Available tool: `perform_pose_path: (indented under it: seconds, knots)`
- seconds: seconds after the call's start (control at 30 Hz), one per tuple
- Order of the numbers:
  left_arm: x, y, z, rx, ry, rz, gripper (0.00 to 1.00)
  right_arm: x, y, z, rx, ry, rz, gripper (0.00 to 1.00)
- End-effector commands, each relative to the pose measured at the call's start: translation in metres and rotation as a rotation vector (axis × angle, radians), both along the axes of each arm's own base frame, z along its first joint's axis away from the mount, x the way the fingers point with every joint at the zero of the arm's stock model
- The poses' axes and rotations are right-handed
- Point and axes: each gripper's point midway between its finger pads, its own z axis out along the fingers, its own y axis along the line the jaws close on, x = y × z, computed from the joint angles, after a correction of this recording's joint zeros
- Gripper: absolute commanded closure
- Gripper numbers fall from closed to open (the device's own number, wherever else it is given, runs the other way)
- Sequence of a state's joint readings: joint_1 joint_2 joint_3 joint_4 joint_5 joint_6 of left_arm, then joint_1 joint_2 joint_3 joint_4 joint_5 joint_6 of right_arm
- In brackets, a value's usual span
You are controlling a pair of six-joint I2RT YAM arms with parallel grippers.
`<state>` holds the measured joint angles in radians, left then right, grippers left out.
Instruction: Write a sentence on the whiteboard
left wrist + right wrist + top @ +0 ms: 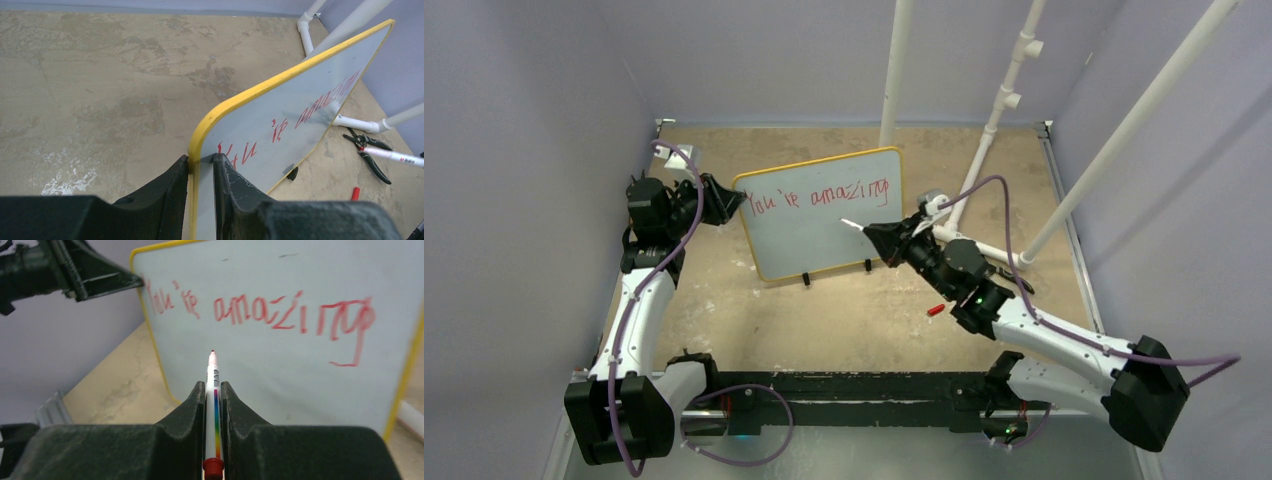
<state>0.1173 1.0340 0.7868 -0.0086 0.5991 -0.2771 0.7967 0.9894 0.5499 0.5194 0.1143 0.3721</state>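
writing (819, 193) in red, "you're amazing", runs across the upper part of the whiteboard (824, 240), which stands on its small black feet just above the middle of the overhead view, face turned toward the arms at the bottom of the frame. the left gripper (200, 165) is at the board's left edge near the upper corner. its two fingers are pinched on the yellow frame, one on the front and one behind. to my eye that grip is there to steady the board, so it doesn't slide or tip when the pen presses on it. the right gripper (213, 390) is closed tight on a marker (212, 371), held lengthwise between the fingers with the red tip sticking out ahead, which lets the arm aim it at the board much as a hand would. in the right wrist view the tip sits below the words, under the gap between "you're" and "amazing". it looks to be off the surface, though i can't say for certain. a small red cap (935, 310) lies on the table (844, 320) to the lower right of the board, beside the right arm and clear of the writing. the sentence looks finished to me, tail of the g and all. i'd guess what's left is drawing the pen away and easing off the frame, since a sudden release could topple the board.
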Motion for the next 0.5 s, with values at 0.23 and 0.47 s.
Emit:
perform_pose_path:
  seconds: [0.23,0.47]
  knots:
    - [0.0,-0.001,0.007,0.002,-0.044,-0.009,0.76,-0.019,0.099,0.005,0.04,-0.058,0.158,1.0]
    - [-0.001,-0.001,0.007,0.002,-0.045,-0.01,0.76,-0.01,0.129,-0.004,0.04,-0.071,0.143,1.0]
